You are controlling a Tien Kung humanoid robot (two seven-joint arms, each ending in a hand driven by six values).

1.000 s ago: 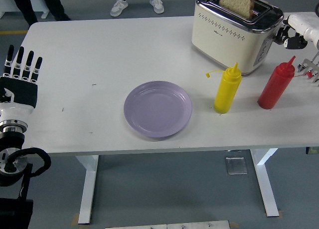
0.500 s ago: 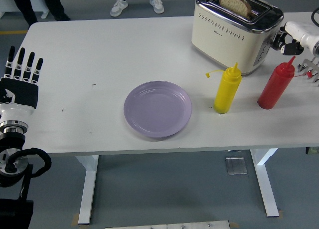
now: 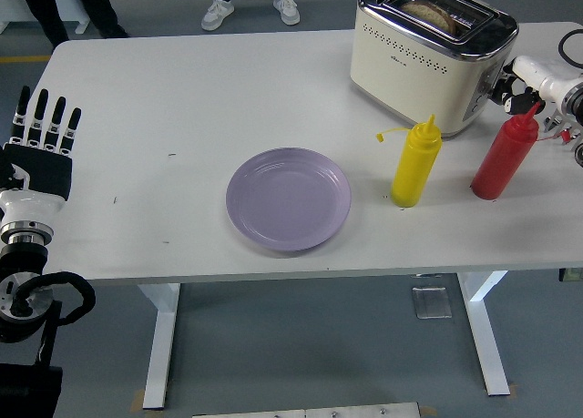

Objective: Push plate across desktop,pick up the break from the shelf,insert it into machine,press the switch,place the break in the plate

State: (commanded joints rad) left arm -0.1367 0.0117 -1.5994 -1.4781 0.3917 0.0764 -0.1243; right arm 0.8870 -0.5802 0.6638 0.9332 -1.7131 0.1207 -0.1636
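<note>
Head view shows the bread (image 3: 430, 14) now sunk low in the toaster (image 3: 428, 49) slot; one second ago it stood well above the rim. Read this as the lever going down: insertion is done and the switch press is under way or just completed. Your right hand (image 3: 521, 83) sits against the toaster's end panel at the lever, fingers curled, holding nothing. Your left hand (image 3: 38, 145) is held above the table's left edge, fingers straight and together. The plate (image 3: 288, 198) lies empty, mid-table, left of the yellow bottle (image 3: 416, 162) and red bottle (image 3: 504, 154).
</note>
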